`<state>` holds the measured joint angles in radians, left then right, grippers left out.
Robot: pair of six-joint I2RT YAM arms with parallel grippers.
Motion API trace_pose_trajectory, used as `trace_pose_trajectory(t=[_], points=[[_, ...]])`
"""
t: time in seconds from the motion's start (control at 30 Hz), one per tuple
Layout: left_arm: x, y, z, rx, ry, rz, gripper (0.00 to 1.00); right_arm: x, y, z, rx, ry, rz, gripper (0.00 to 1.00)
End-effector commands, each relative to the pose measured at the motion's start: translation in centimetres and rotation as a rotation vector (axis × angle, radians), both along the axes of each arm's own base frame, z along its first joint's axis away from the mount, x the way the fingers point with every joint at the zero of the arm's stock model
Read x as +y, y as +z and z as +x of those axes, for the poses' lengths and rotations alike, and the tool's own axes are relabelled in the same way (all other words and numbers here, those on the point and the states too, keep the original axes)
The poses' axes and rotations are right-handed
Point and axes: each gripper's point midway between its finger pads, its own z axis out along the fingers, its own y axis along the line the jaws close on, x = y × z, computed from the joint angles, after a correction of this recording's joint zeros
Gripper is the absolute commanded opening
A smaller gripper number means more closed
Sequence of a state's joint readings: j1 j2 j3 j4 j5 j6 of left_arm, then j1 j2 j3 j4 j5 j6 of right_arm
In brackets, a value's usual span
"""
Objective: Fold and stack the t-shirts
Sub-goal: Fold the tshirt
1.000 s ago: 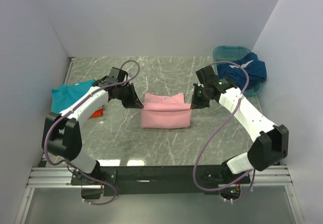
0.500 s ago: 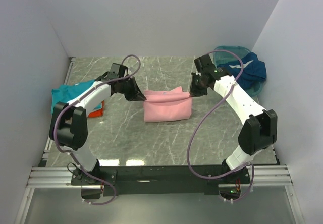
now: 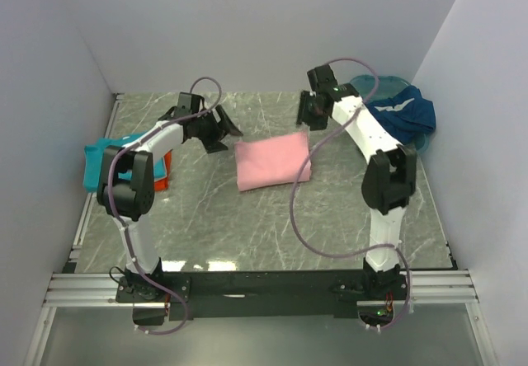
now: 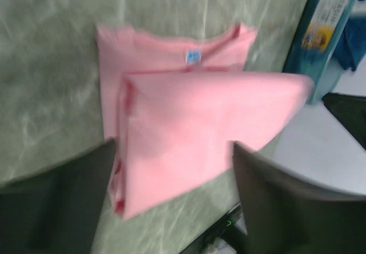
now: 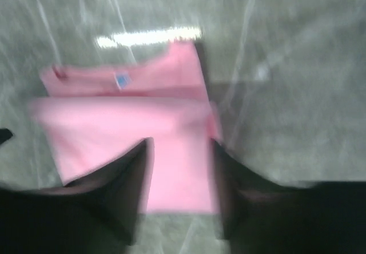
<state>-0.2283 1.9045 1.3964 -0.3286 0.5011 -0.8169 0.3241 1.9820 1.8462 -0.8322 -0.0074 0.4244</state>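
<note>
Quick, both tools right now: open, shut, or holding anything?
Left tool: open, holding nothing.
Right tool: open, holding nothing; the pink t-shirt lies folded between them.

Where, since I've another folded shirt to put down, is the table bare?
Bare: the table between the pink t-shirt and its near edge. Crowded: far side, left gripper and right gripper; left edge, teal t-shirt and orange t-shirt; far right corner, basin with the dark blue t-shirt.
</note>
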Motion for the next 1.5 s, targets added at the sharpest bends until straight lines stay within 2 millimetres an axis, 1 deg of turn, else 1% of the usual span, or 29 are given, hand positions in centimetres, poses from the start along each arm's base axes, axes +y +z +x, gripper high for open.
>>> trace_pose_trajectory(t=[0.0, 0.03, 0.07, 0.1, 0.13, 0.17, 0.2, 0.23, 0.27, 0.3, 0.33, 0.37, 0.4, 0.43, 0.47, 0.5, 0.53, 0.6, 0.63, 0.73, 0.8, 0.9, 0.97, 1.03, 1.1, 1.17, 1.2, 1.3, 1.47], points=[[1.0, 1.9, 4.3, -0.11, 0.073, 0.005, 0.95, -0.6, 0.7, 4.4, -0.069, -0.006, -0.022, 0.65], [1.2, 1.9, 4.5, -0.122, 0.081, 0.014, 1.0, -0.5, 0.2, 4.7, -0.057, -0.002, -0.019, 0.73], [1.4, 2.1, 4.4, -0.137, 0.086, 0.019, 0.99, -0.5, 0.8, 5.2, -0.078, -0.003, -0.011, 0.83], [1.3, 2.7, 4.7, -0.174, 0.082, 0.018, 1.0, 0.3, 1.1, 4.9, -0.08, 0.024, 0.026, 0.83], [1.4, 2.8, 4.6, -0.185, 0.085, 0.017, 0.99, 0.5, 2.8, 4.7, -0.118, 0.033, 0.05, 0.83], [1.3, 2.6, 3.9, -0.189, 0.073, 0.011, 1.0, 0.7, 2.2, 4.5, -0.128, 0.044, 0.065, 0.84], [1.3, 2.4, 3.6, -0.194, 0.065, 0.009, 0.99, 1.1, 2.6, 3.9, -0.136, 0.066, 0.089, 0.84], [1.1, 2.4, 3.3, -0.205, 0.055, 0.005, 1.0, 1.1, 4.1, 3.4, -0.169, 0.077, 0.105, 0.84], [1.1, 1.6, 2.5, -0.186, 0.041, -0.002, 0.99, 1.2, 3.3, 2.6, -0.159, 0.094, 0.111, 0.84], [1.2, 1.2, 2.1, -0.182, 0.033, 0.001, 0.99, 1.2, 3.3, 2.1, -0.158, 0.1, 0.116, 0.84], [1.0, 1.0, 1.8, -0.188, 0.025, -0.005, 0.99, 1.3, 4.2, 1.3, -0.17, 0.112, 0.127, 0.83], [1.0, 0.3, 1.0, -0.174, 0.016, -0.005, 1.0, 1.0, 3.3, 0.4, -0.144, 0.116, 0.121, 0.82], [0.8, 0.1, 0.5, -0.175, 0.0, -0.009, 0.99, 1.0, 3.3, -0.2, -0.138, 0.121, 0.125, 0.8], [0.8, 0.1, 0.2, -0.184, -0.009, -0.013, 0.99, 0.9, 2.9, -1.2, -0.12, 0.127, 0.132, 0.8], [0.7, -0.8, -0.5, -0.165, -0.017, -0.014, 0.99, 0.8, 2.6, -1.8, -0.108, 0.126, 0.135, 0.79], [0.5, -1.0, -0.9, -0.164, -0.035, -0.021, 1.0, 0.8, 2.5, -2.3, -0.098, 0.127, 0.139, 0.78], [0.4, -1.4, -1.2, -0.157, -0.043, -0.022, 1.0, 0.8, 1.7, -3.2, -0.077, 0.131, 0.146, 0.77], [0.0, -2.1, -2.0, -0.144, -0.061, -0.032, 0.99, 0.6, 0.9, -3.8, -0.059, 0.124, 0.146, 0.75], [-0.1, -2.3, -2.1, -0.143, -0.068, -0.035, 1.0, 0.5, -0.1, -4.3, -0.034, 0.122, 0.142, 0.73], [-0.6, -3.2, -2.7, -0.123, -0.088, -0.03, 0.99, 0.4, -1.5, -5.1, 0.008, 0.117, 0.137, 0.7], [-1.1, -3.5, -3.0, -0.121, -0.106, -0.025, 0.99, 0.7, -1.7, -5.3, 0.006, 0.126, 0.149, 0.67], [-1.6, -3.9, -3.2, -0.124, -0.125, -0.022, 0.99, 1.1, -2.7, -5.6, 0.025, 0.14, 0.155, 0.63], [-1.8, -4.5, -3.3, -0.11, -0.129, -0.017, 0.99, 1.4, -3.1, -5.7, 0.033, 0.145, 0.151, 0.57], [-2.1, -5.4, -3.5, -0.09, -0.136, -0.007, 0.99, 1.5, -4.0, -5.8, 0.053, 0.142, 0.139, 0.54], [-2.3, -5.7, -3.5, -0.088, -0.139, 0.004, 0.98, 1.5, -5.0, -5.8, 0.079, 0.132, 0.129, 0.51], [-2.0, -6.2, -3.3, -0.083, -0.122, 0.045, 0.98, 1.2, -5.6, -5.5, 0.083, 0.117, 0.116, 0.51], [-2.0, -6.3, -3.3, -0.086, -0.117, 0.066, 0.98, 1.2, -6.2, -5.4, 0.093, 0.113, 0.106, 0.52], [-1.2, -6.2, -2.9, -0.091, -0.085, 0.128, 0.97, 0.7, -6.7, -4.4, 0.084, 0.087, 0.072, 0.54], [-0.8, -4.6, -1.7, -0.142, -0.041, 0.157, 0.93, 0.1, -6.9, -2.5, 0.056, 0.048, 0.044, 0.58]])
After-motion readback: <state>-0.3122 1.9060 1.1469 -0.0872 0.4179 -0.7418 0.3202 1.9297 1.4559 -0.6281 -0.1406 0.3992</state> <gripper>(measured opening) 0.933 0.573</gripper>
